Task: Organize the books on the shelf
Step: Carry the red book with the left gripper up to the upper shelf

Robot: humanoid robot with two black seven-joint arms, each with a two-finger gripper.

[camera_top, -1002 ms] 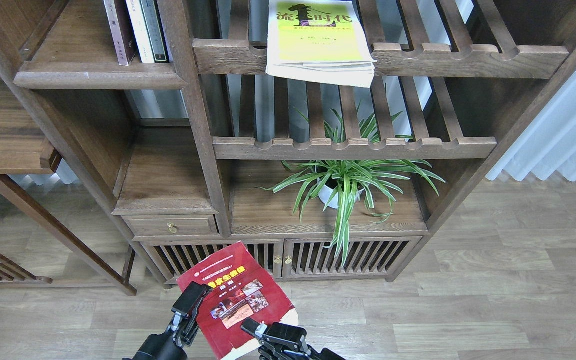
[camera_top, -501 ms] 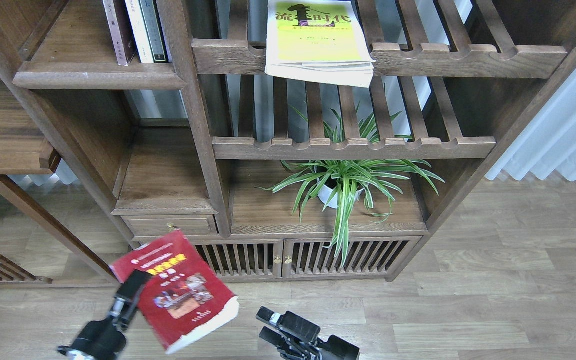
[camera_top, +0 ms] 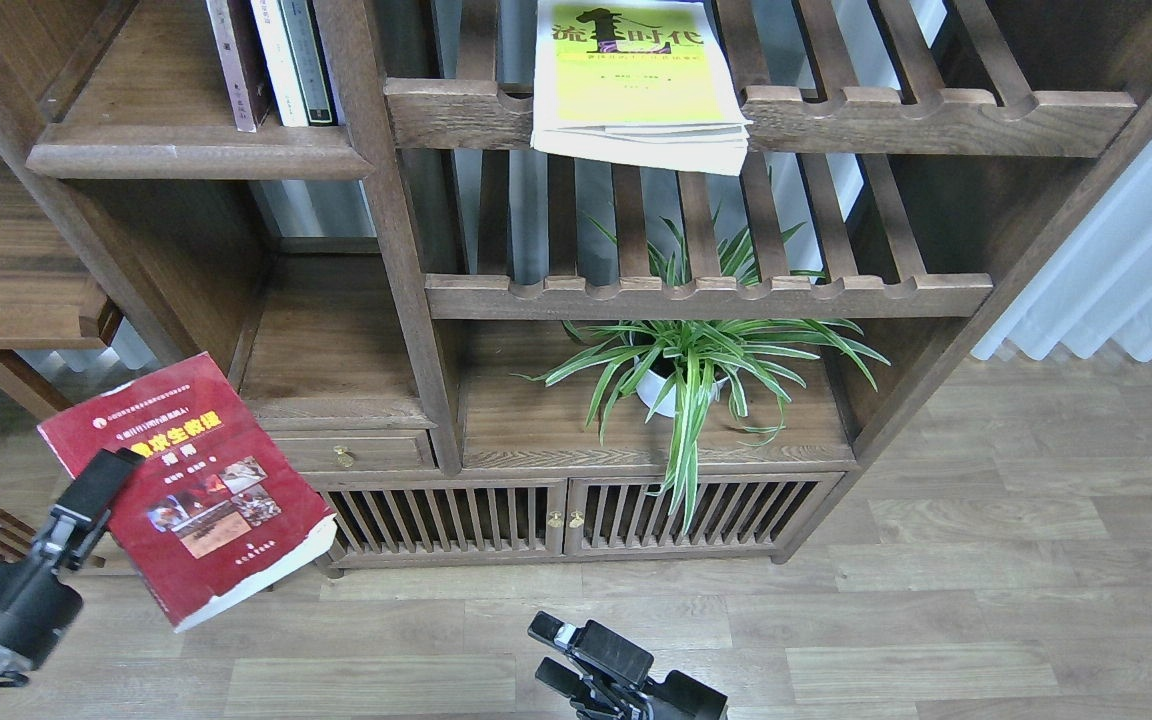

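Left gripper (camera_top: 94,492) clamped on the red book (camera_top: 191,484) at its left edge, one black finger lying flat over the cover. Book held face up and tilted, in the air low and left of the plant (camera_top: 686,375), overlapping the small drawer (camera_top: 341,452) at its right corner. White page edges showing along the lower right side.

Right gripper (camera_top: 548,655) low and slightly left of the plant, above bare floor, fingers parted with a narrow gap, holding and touching nothing. Well apart from the red book.

Yellow-green book (camera_top: 631,75) lying flat on the upper slatted rack (camera_top: 936,115) straight above the plant, its front edge hanging past the scalloped rail. Maroon book (camera_top: 236,60) standing upright on the solid shelf (camera_top: 196,155) up and left of the plant, touching a white volume (camera_top: 276,60) and a dark-green volume (camera_top: 308,60) on its right, the group pressed against the upright post.

Open board left of the maroon book on that shelf. Rounded front edge of the shelf well above the held red book, with a lower cubby and the cabinet side between. Second slatted rack just above the plant leaves. Wide clear floor right of the right gripper.
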